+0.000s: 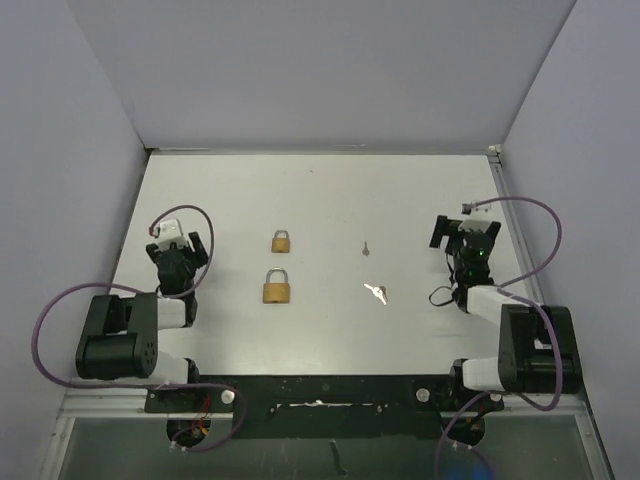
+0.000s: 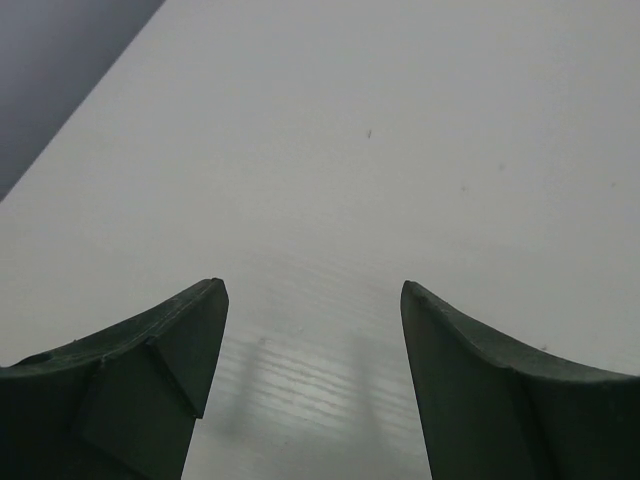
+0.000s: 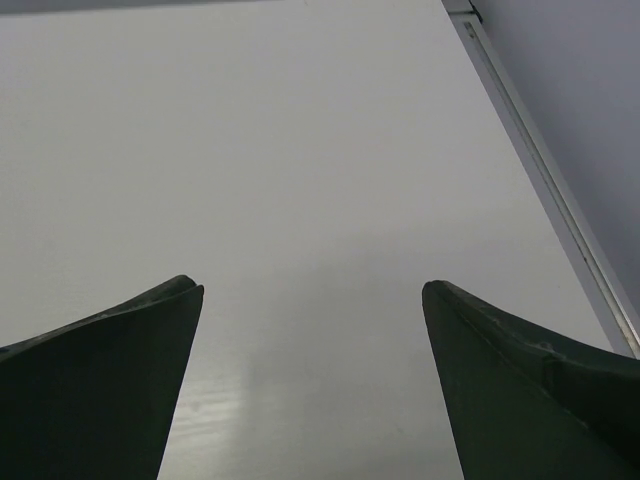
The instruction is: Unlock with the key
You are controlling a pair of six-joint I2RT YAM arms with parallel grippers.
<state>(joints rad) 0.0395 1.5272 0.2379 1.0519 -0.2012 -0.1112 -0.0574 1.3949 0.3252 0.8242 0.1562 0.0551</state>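
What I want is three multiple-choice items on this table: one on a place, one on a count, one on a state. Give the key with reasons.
1. In the top view, where do the padlocks lie relative to the keys?
A. to their left
B. to their right
C. on top of them

2. How many padlocks are on the table?
A. one
B. two
C. four

3. The right pincer is:
A. shut on a key
B. open and empty
C. shut on a padlock

Key:
1 A: both padlocks sit on the left arm's side of the keys, apart from them.
2 B: a smaller one lies just beyond a bigger one.
3 B: its wrist view shows it spread wide with nothing held between its tips.
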